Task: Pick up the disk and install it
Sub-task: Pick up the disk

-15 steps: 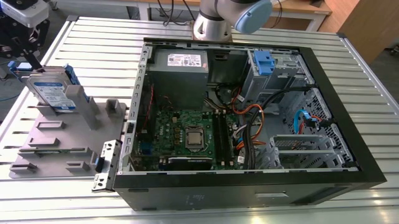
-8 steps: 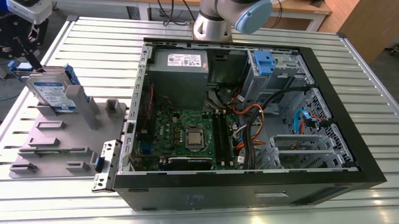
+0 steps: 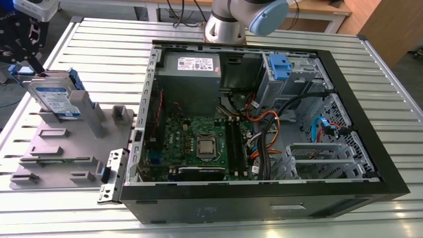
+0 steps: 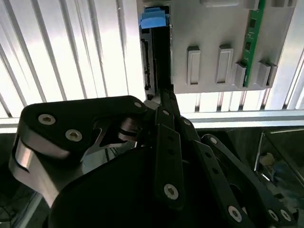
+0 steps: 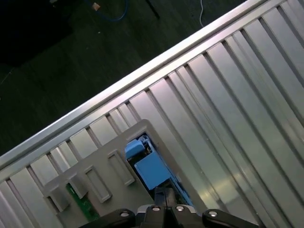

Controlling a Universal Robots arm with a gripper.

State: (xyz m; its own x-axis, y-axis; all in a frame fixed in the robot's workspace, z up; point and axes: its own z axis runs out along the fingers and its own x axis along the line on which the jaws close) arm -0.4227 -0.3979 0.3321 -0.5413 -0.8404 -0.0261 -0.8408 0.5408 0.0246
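While the disk (image 3: pixel 58 99) stands upright in its holder (image 3: pixel 66 144), the tool (image 5: pixel 164 198) is close above. Tool state: cannot tell.

A black computer case (image 3: pixel 231 203) lay open on a slatted metal table (image 3: pixel 99 44). Inside it were a grey power-supply box (image 3: pixel 191 74) with a white sticker, a green motherboard (image 3: pixel 191 134) just beside that, and a grey metal cage (image 3: pixel 297 82) with a blue latch (image 3: pixel 280 67) toward the exterior view's right, with orange and black cables (image 3: pixel 264 124) running between them. On the exterior view's left a grey moulded holder (image 3: pixel 59 153) sat on the table near the case, with a narrow metal bracket (image 3: pixel 112 173) between the two. In both wrist views a green circuit board (image 4: pixel 250 42) (image 5: pixel 78 202) stood on edge in one of the holder's slots.
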